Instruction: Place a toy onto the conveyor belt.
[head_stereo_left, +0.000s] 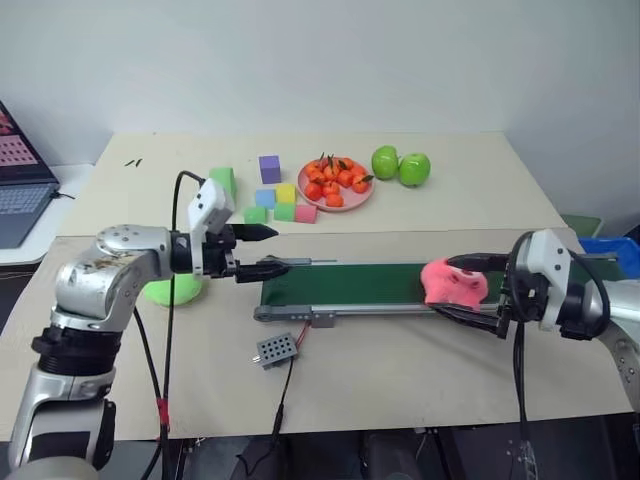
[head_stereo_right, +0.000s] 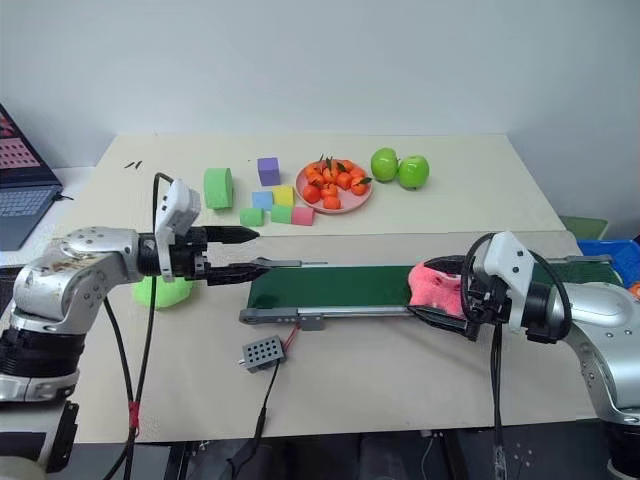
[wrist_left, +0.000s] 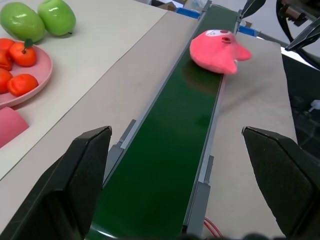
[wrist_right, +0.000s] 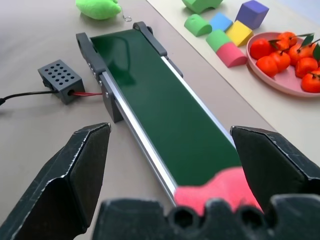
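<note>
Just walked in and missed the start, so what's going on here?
A two-armed robot is putting a pink toy on a green conveyor belt. The toy lies on the belt near its middle, between the open fingers of the right gripper, which are not closed on it. The left gripper hangs open and empty at the belt's left end. A plate of oranges, green apples and foam blocks sit behind.

Both arms are built of rounded silver-grey metal shells joined by black segments, the left arm's (head_stereo_left: 100, 285) shell scuffed with brownish marks. Each wrist carries a white angular camera housing (head_stereo_left: 211, 208) with a black cable looping away, a red band clipped on the left arm's cable. The left gripper (head_stereo_left: 268, 250) and right gripper (head_stereo_left: 462, 290) have tapering matte black fingers.
</note>
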